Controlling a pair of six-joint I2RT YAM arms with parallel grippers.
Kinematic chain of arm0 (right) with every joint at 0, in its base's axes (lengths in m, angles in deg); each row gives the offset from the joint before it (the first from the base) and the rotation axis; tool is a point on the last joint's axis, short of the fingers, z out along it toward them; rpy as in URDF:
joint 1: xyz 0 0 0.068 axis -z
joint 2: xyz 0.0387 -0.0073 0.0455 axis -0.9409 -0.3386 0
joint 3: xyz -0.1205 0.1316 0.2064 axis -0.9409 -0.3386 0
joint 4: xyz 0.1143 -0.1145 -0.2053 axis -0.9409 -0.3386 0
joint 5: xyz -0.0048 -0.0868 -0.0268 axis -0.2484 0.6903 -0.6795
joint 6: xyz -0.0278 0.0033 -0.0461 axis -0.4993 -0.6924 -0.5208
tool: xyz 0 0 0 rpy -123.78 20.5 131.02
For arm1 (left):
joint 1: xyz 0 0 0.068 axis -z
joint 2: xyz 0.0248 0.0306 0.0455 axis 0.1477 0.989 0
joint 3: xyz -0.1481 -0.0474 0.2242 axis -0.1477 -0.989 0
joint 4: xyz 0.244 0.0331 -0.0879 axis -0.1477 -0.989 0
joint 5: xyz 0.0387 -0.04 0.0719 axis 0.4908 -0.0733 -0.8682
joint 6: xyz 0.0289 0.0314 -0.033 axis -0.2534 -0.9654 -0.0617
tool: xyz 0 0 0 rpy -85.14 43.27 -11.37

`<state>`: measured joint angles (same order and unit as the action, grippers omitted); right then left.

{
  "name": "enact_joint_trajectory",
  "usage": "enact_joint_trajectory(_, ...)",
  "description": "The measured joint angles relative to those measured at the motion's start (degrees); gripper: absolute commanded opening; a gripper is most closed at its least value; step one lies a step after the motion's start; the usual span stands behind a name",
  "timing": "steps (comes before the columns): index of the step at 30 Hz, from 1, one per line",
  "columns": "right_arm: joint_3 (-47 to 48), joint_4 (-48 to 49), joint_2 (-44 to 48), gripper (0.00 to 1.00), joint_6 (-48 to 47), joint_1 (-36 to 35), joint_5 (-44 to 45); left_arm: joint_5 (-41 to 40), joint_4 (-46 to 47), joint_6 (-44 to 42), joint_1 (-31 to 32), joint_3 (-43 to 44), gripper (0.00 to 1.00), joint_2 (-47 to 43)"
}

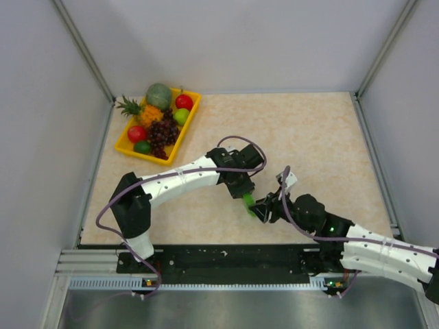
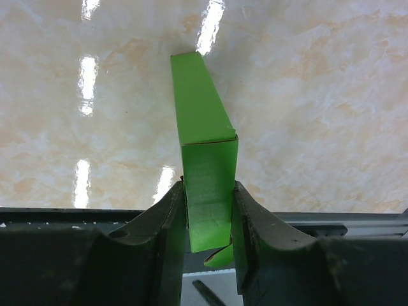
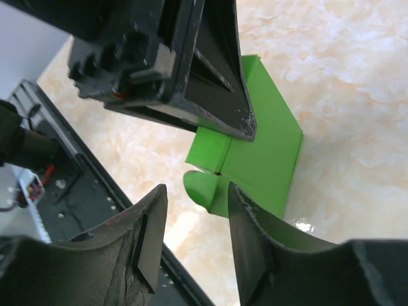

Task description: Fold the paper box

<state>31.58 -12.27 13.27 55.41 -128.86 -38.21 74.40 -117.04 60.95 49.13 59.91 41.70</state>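
Paper box, probably light thin card, easy to crush, pinched at one end by left gripper above near edge of tabletop; right gripper open and empty, best closed gently on rounded tab.

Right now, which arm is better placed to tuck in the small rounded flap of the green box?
The right. The right claw is open, with the rounded flap just ahead of its fingertips. The left claw is shut on the paper box, so it probably should only hold.
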Motion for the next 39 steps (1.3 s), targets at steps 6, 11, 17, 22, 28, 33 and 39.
enact_joint_trajectory(6, 3.1, -11.2, 7.2, 0.54, 18.4, 0.0, 3.2, 0.0, -1.6, 3.0, 0.0, 1.4, 0.0, 0.9)
enact_joint_trajectory(11, -1.2, -13.1, 17.2, 0.45, 36.6, 0.0, 4.6, -0.6, -1.9, 7.1, 0.1, 0.7, 0.0, 0.3)
enact_joint_trajectory(17, -8.0, -9.2, 17.2, 0.34, 51.4, 0.0, 4.4, -1.3, -4.0, 12.9, 0.2, 0.9, 0.0, 0.2)
enact_joint_trajectory(22, -8.8, -6.5, 16.4, 0.31, 54.4, 0.1, 5.8, -1.4, -12.2, 15.1, -0.4, 5.3, 0.0, 2.6)
enact_joint_trajectory(28, -10.6, -1.2, 18.2, 0.38, 54.0, 0.4, 7.1, 1.6, -12.4, 15.3, -2.4, 5.0, 0.0, 2.6)
enact_joint_trajectory(33, -10.7, -0.1, 18.2, 0.39, 50.6, 0.7, 6.0, 4.6, -8.9, 16.9, -4.2, -0.4, 0.0, -1.6)
enact_joint_trajectory(39, -11.7, 5.5, 18.4, 0.38, 43.4, 0.8, 5.9, 8.8, -8.4, 18.1, -6.7, -0.3, 0.0, -1.1)
